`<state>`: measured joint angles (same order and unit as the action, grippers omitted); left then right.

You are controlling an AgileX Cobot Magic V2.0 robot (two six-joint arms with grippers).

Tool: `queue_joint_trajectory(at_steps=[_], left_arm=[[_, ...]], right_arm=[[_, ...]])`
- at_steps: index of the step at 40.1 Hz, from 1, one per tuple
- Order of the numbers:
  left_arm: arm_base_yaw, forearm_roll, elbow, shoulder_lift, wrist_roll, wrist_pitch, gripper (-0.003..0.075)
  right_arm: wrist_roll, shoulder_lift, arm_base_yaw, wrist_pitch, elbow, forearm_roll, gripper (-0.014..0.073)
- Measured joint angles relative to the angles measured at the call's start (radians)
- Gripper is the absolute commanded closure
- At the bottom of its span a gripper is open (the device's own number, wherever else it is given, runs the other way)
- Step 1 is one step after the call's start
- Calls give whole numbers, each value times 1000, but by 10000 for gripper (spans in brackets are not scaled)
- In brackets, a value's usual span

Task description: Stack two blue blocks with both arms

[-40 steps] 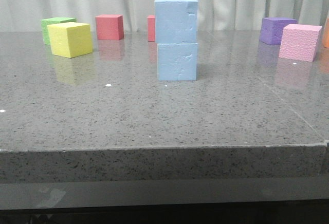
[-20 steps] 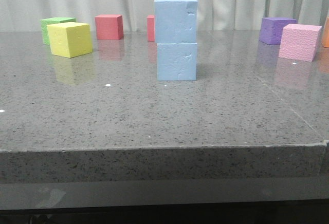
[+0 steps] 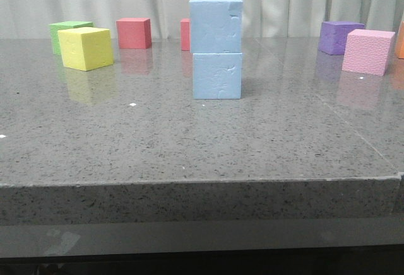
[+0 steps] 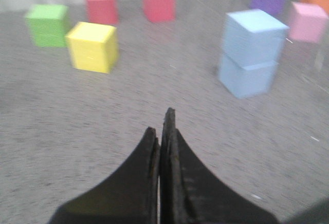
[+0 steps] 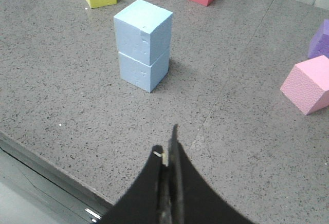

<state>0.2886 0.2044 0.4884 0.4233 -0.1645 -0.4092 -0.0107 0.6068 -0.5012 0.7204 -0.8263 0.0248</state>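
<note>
**Blue stack stands; both my jaws empty**

On my far left sit the green cube (image 3: pixel 68 30) and, just in front of it, the yellow cube (image 3: pixel 86 48). A red cube (image 3: pixel 134 33) lies further back, and a second red one peeks out behind the stack. My left gripper (image 4: pixel 163 131) hangs well short of all of them, fingers pressed together with nothing between; that view is smeared, so I take the closure from the fingers' outline alone.

At mid-table the two blue blocks are stacked: the top block (image 3: pixel 216 25) rests on the bottom block (image 3: pixel 217 76), faces nearly flush, perhaps a shade offset toward my left. Nothing touches them.

My right gripper (image 5: pixel 169 149) is likewise pinched closed on nothing, held back near the table's front edge, well apart from the stack.

To my right stand the purple cube (image 3: pixel 339 36) and the pink cube (image 3: pixel 368 51).

I judge the stacking done; only parking both arms remains.
</note>
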Motion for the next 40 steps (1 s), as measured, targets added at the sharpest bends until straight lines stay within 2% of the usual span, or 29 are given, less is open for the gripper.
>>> queue_joint_trajectory(at_steps=[8, 16, 21, 27, 30, 40], left_arm=[[-177, 0, -261, -244, 0, 204, 739], [-283, 2, -407, -382, 0, 299, 739], [-294, -9, -443, -398, 7, 335, 739], [-294, -162, -488, -402, 187, 365, 739], [-294, -188, -493, -419, 235, 364, 739], [-294, -204, -493, -428, 256, 365, 739]], right_arm=[[0, 0, 0, 0, 0, 0, 717], [0, 0, 0, 0, 0, 0, 717], [0, 0, 0, 0, 0, 0, 717], [0, 0, 0, 0, 0, 0, 717], [0, 0, 0, 0, 0, 0, 717], [0, 0, 0, 0, 0, 0, 717]])
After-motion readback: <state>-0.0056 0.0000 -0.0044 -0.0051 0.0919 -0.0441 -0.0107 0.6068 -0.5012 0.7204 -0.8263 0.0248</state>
